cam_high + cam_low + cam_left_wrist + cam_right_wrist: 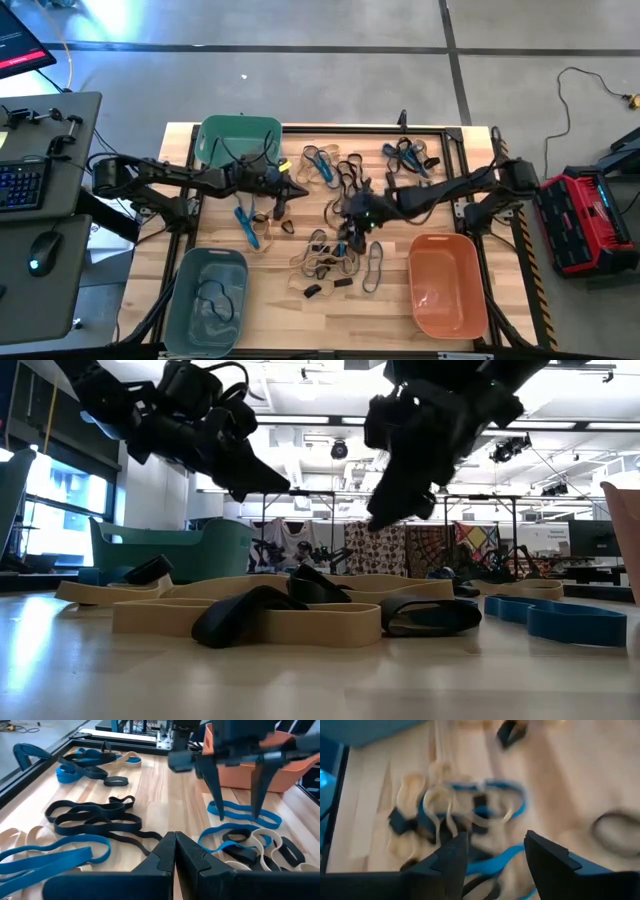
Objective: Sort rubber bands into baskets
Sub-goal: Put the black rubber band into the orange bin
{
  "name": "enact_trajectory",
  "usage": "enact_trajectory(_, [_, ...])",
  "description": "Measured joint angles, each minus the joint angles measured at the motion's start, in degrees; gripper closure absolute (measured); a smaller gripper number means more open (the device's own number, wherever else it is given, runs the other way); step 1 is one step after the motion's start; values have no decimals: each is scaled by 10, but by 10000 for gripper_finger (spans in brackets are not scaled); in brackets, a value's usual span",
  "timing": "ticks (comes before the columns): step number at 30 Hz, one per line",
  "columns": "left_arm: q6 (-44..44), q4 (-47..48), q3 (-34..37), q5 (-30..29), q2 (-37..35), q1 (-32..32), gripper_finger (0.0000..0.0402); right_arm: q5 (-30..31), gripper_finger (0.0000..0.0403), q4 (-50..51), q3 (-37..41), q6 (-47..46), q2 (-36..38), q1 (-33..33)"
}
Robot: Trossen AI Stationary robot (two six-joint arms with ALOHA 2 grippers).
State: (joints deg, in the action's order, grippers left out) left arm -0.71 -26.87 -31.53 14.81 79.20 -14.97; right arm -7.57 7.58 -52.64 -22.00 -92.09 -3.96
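Nearest the lens in the low view, a black band [250, 622] lies draped over a tan loop [300, 624] on the counter [390, 305]. Left end effector [296, 190] hangs closed and empty beside the teal basket [238, 140]. Right end effector [356, 237] stands part open, empty, above the tangled rubber bands [330, 262] at centre; orange basket [447, 283] lies right. Recommended: descend straight, straddle one strand only, close at counter level, avoiding neighbours.

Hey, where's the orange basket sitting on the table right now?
In the high view the orange basket sits at the table's near right corner, on the right arm's side, just right of the loose blue rubber band.
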Motion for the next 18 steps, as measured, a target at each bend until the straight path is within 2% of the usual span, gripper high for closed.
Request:
enact_trajectory(7, [11, 0, 0, 0, 0, 15, 401, 8, 225, 6, 0, -66, -44, -53])
enact_trajectory(18, [16, 0, 0, -3, 0, 36, 401, 100, 277, 58, 1, -78, -63, -67])
